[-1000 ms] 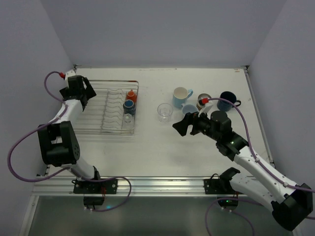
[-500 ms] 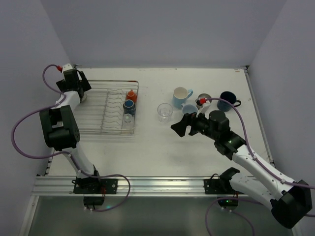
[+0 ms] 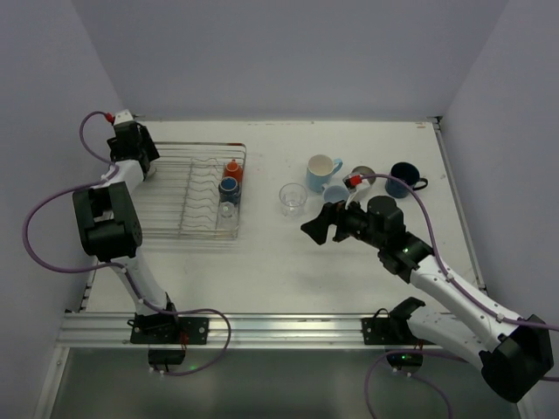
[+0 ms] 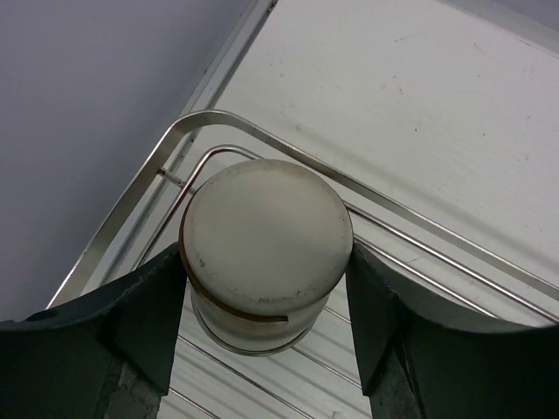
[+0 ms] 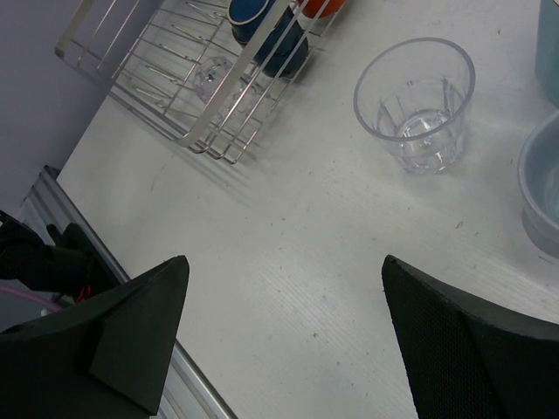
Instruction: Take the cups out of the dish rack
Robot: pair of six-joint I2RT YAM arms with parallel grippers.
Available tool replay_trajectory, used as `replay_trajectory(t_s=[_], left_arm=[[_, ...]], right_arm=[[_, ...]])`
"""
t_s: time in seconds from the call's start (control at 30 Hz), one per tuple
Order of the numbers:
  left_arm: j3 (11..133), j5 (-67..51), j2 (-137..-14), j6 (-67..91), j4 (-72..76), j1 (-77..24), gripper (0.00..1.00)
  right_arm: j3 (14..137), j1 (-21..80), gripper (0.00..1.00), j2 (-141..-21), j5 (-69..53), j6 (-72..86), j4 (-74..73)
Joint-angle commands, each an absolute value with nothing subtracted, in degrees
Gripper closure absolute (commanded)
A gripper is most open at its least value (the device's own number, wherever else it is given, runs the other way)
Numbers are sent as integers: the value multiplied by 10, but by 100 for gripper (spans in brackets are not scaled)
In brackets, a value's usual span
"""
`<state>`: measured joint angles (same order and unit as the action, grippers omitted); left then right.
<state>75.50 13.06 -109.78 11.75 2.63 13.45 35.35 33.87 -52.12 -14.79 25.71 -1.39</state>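
The dish rack [image 3: 210,146] lies at the left of the table. In its far left corner stands a pale cup [image 4: 266,236], bottom up, and my left gripper [image 4: 266,262] is shut on it, a finger pressed to each side. In the top view the left gripper [image 3: 140,161] hides that cup. At the rack's right end sit an orange cup [image 3: 232,168], a blue cup [image 3: 230,185] and a clear glass [image 3: 227,211]. My right gripper [image 3: 319,229] hangs open over bare table, right of the rack, with nothing between its fingers [image 5: 140,332].
Right of the rack stand a clear glass [image 3: 293,197], a light blue mug [image 3: 322,171], a grey-blue cup [image 3: 334,194], a metallic tumbler [image 3: 362,177] and a navy mug [image 3: 404,178]. The side wall runs close along the rack's left edge [image 4: 122,236].
The left gripper has moved to the rack's far left corner and closed its jaws onto the upturned cup. The right gripper has drifted slightly left, still open.
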Motion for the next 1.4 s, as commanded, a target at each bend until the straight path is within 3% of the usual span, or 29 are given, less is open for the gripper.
replay_trajectory(t_s=[0.0, 0.03, 0.23, 0.5, 0.73, 1.0, 1.37], left_arm=[[733, 125, -1068, 116, 82, 139, 60], [723, 121, -1060, 119, 86, 139, 67], [622, 86, -959, 181, 105, 138, 83], [481, 50, -782, 253, 119, 127, 93], [432, -26, -644, 298, 104, 103, 94], [373, -149, -479, 419, 112, 6, 96], [236, -234, -393, 628, 311, -83, 99]], right_arm=[[361, 343, 7, -507, -151, 259, 9], [365, 343, 7, -505, -151, 259, 8], [381, 359, 7, -483, -149, 278, 4], [384, 399, 7, -478, -155, 319, 34], [408, 419, 7, -518, -158, 350, 78], [436, 448, 7, -611, -173, 423, 253], [494, 475, 8, -734, -181, 444, 355]])
